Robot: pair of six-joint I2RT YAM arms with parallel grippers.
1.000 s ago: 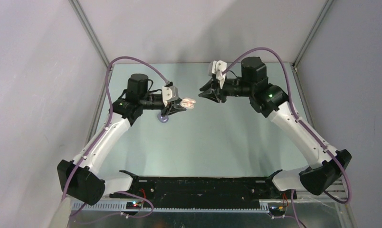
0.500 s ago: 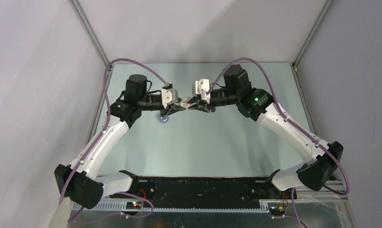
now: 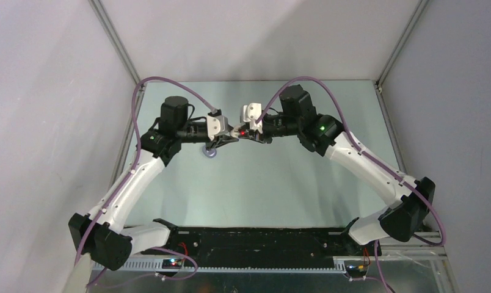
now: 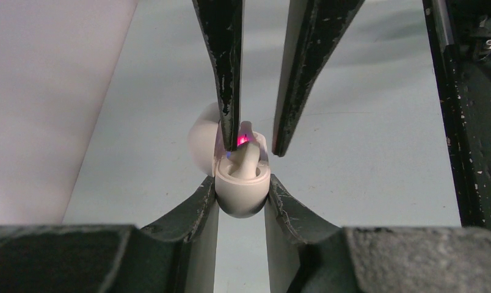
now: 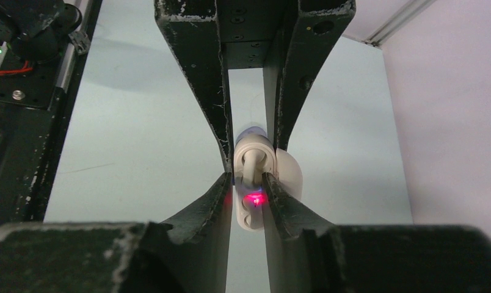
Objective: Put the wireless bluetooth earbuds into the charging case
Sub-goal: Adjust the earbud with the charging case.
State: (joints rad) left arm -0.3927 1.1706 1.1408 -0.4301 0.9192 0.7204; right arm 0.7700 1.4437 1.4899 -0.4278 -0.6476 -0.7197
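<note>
Left gripper (image 4: 242,198) is clamped tight on the open charging case (image 4: 242,183), up off the desk (image 3: 292,177). Right gripper (image 5: 248,195), slightly parted, crowds its red-lit mouth; can't tell if it's pinching anything. Lilac disc (image 3: 210,154) sits below.

Lilac disc (image 3: 210,154) on table (image 3: 280,183) (pale grey)

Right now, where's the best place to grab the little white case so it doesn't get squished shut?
Probably the charging case by its rounded lower body, pinched across the two sides and approached from the closed bottom end, the way the left gripper grips it. Its lid hangs open to one side, and the open top faces the right gripper, so that end should stay free.
</note>
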